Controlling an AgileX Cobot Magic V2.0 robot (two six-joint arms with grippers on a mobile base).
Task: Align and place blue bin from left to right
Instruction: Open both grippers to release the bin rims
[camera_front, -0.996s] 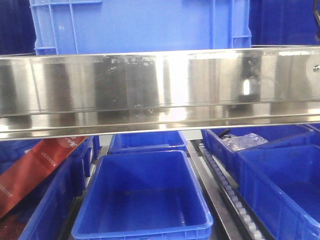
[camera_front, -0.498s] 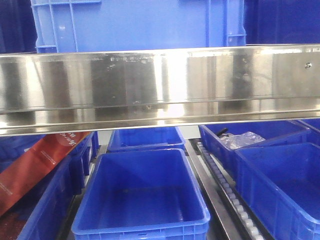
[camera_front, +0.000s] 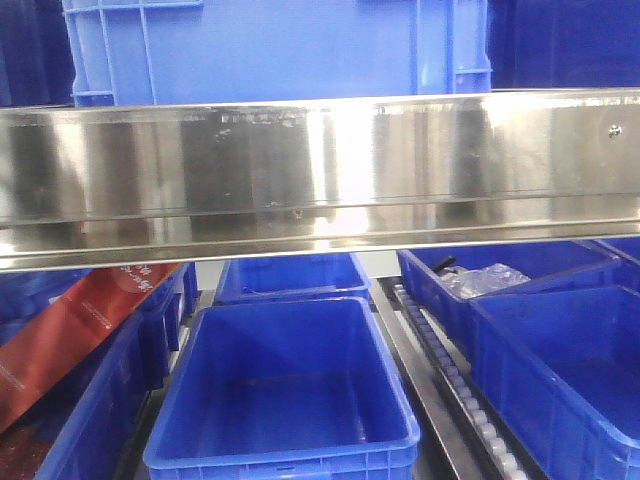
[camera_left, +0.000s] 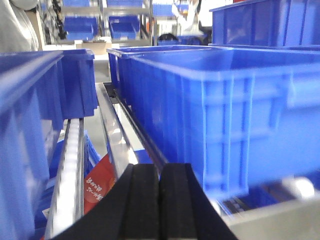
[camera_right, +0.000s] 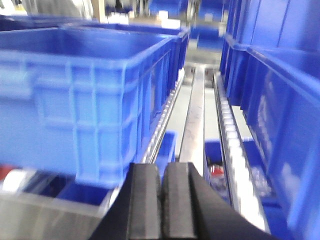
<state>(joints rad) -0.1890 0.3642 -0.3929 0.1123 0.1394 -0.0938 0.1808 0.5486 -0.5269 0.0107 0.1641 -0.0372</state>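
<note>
A blue bin (camera_front: 280, 50) stands on the upper shelf behind the shiny steel rail (camera_front: 320, 170) in the front view. The same blue bin (camera_left: 235, 110) fills the right of the left wrist view and the left of the right wrist view (camera_right: 85, 95). My left gripper (camera_left: 160, 200) is shut with nothing between its black pads, just left of the bin's near corner. Beside the bin's other near corner, my right gripper (camera_right: 162, 200) is shut and holds nothing. Neither gripper shows in the front view.
Below the rail an empty blue bin (camera_front: 285, 390) sits in the middle lane, with roller tracks (camera_front: 455, 380) to its right. More blue bins (camera_front: 560, 350) stand at the right, one holding plastic bags. A red package (camera_front: 70, 330) lies at the lower left.
The whole front view has shifted slightly left and up over the last second; since half a second ago it has held still. The upper bin stays in place on the shelf.
</note>
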